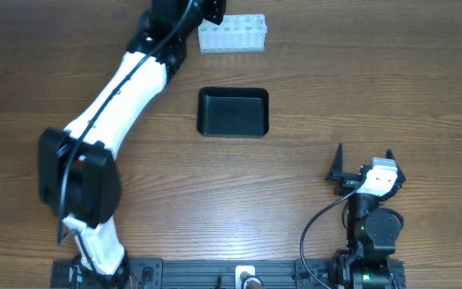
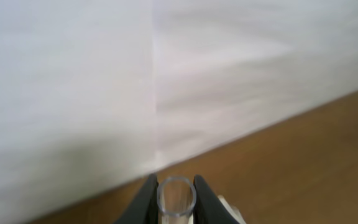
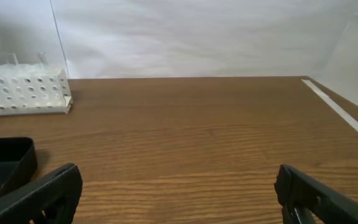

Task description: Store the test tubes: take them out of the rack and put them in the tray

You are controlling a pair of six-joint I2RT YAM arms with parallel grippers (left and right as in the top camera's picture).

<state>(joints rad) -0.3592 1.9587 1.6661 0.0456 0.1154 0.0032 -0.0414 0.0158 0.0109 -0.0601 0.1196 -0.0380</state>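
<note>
Left end effector grips a test tube near the top-centre rack. Next, carry it to the tray. Right end effector gapes open.

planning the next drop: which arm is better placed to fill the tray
Left: the left tool grips a tube near the rack; the right tool sits open, empty, near its base.

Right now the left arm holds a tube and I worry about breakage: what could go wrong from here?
1. The tube sits between just the tips of the left gripper, so it may slip on the way over.
2. From above, the left arm is close beside the rack; a sideways swing might knock it.
3. The tray looks small and shallow; a tube released high could roll or bounce out.
</note>
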